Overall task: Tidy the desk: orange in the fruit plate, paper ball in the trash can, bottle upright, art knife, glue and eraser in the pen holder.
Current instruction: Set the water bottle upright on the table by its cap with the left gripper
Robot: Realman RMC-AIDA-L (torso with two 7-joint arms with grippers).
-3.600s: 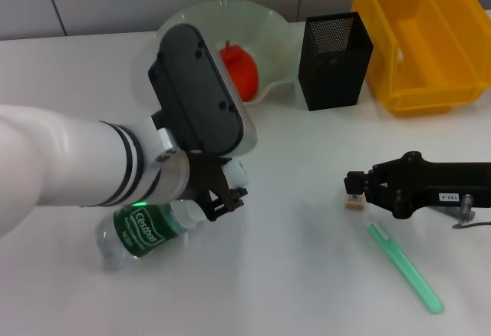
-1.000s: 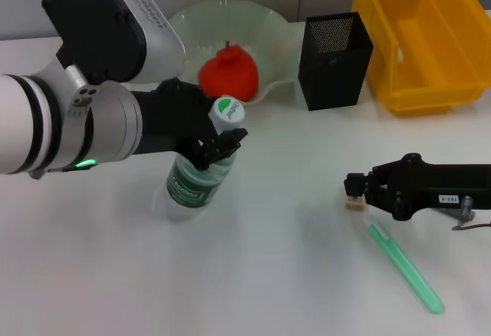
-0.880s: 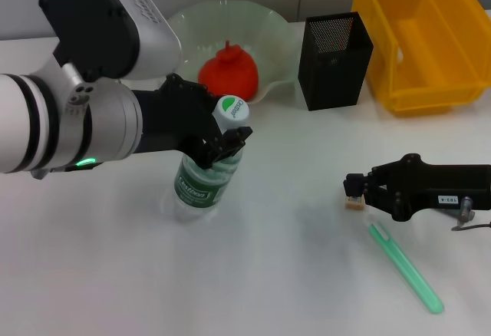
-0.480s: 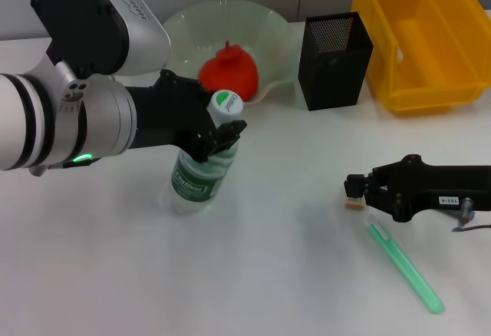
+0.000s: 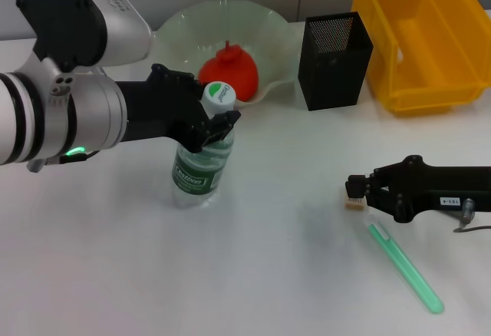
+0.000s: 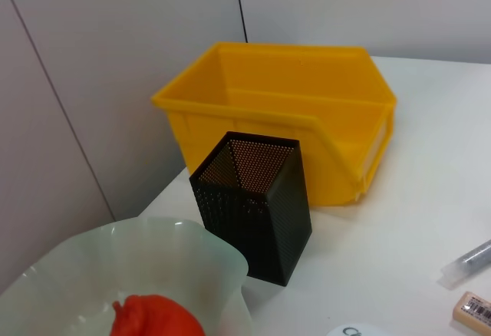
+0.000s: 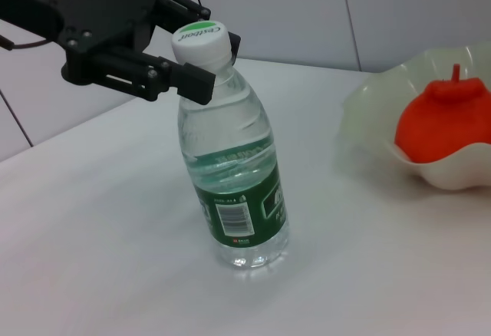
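The bottle [image 5: 198,169] stands on its base on the white desk, cap up and leaning slightly. My left gripper [image 5: 213,121] is shut on its neck just under the cap; in the right wrist view its black fingers [image 7: 178,80] clamp the neck of the bottle [image 7: 238,190]. The orange [image 5: 230,74] lies in the fruit plate [image 5: 261,21]. Farther right stand the pen holder [image 5: 335,71] and the trash can [image 5: 430,83]. My right gripper [image 5: 354,190] hovers low above the desk, right over the eraser [image 5: 354,205]. A slim green stick, likely the art knife [image 5: 406,268], lies beside it. Paper ball and glue are out of view.
The left wrist view looks past the fruit plate [image 6: 184,236] to the pen holder [image 6: 257,213] and the trash can [image 6: 268,133], with the eraser [image 6: 472,311] at the edge. A grey wall runs behind the desk. White desk surface lies in front of the bottle.
The bottle lay on its side 3.6 s ago. Over the last second my left gripper tipped it from leaning to nearly upright and drew back slightly. The right arm stayed still.
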